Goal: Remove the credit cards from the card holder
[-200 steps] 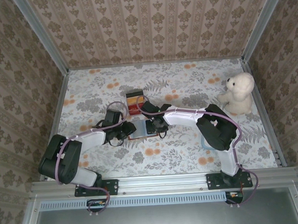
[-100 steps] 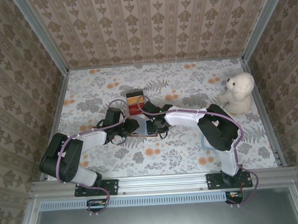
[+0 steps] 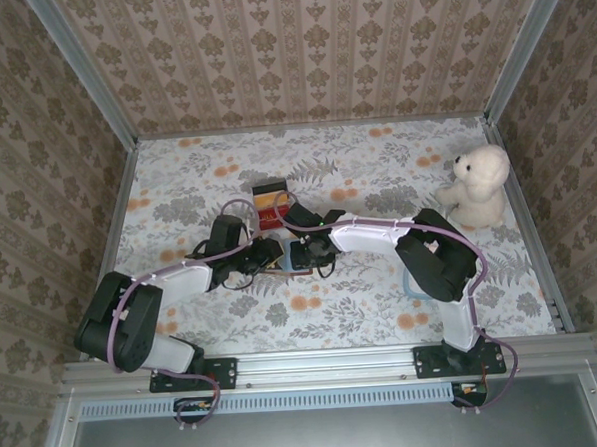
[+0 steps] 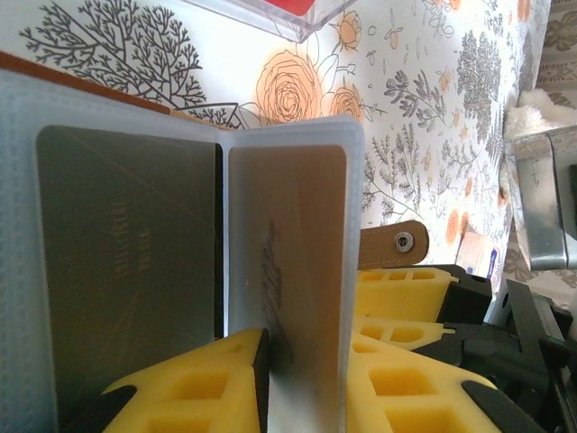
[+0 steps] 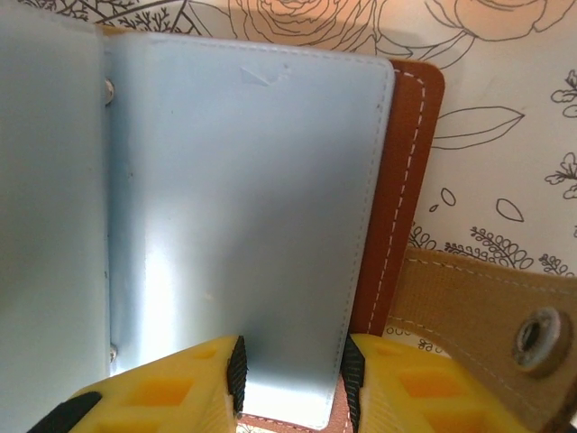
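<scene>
Left wrist view: the left pincer [image 4: 302, 350] nips a sleeve [image 4: 354, 180] upright, probably to expose its card [image 4: 288, 234]; the right pincer [image 5: 291, 356] clamps the card holder [image 5: 410, 180] steady at the middle of the desk [image 3: 383, 304].

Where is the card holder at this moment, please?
In the top view the card holder lies open between the left tool and the right tool, which both grip its clear pages, just on the near side of the small red and yellow box.
</scene>
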